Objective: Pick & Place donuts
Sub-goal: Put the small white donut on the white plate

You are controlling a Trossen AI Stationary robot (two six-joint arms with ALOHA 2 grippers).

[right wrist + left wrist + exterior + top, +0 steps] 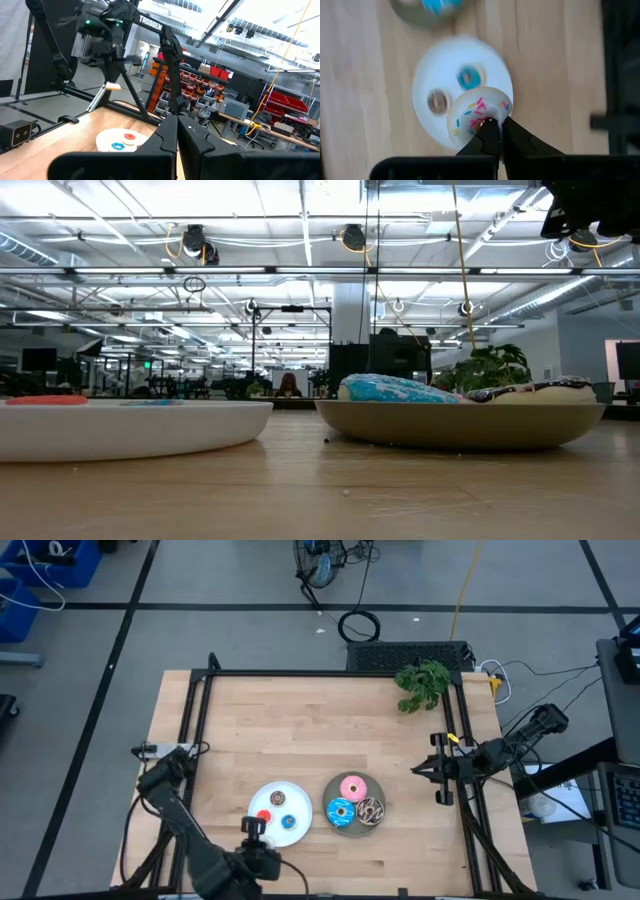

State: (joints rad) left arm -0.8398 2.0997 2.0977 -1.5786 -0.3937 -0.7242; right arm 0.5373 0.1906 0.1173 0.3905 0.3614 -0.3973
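My left gripper (494, 125) hovers over the near edge of the white plate (427, 65), shut on the tiny white sprinkled donut (475, 107). The tiny blue donut (469, 77) and tiny brown donut (438, 101) lie flat on that plate; the tiny red donut (264, 816) lies there too. The pink (352, 788), blue sprinkled (341, 811) and dark brown drizzled (371, 810) donuts lie on the grey plate (357, 828). My right gripper (418, 770) waits shut at the table's right edge. My left gripper pinches the white donut at its near rim (485, 117), the fingertips meeting beside the hole. The fingers come from above, slanting down from the table's near side. The donut is lifted clear above the white plate, its sprinkled face up.
The two plates sit side by side near the table's near edge. A green leafy plant (422, 683) lies at the far right corner. A black frame (300, 675) runs around the tabletop. Bare wood spreads across the table's middle and far half.
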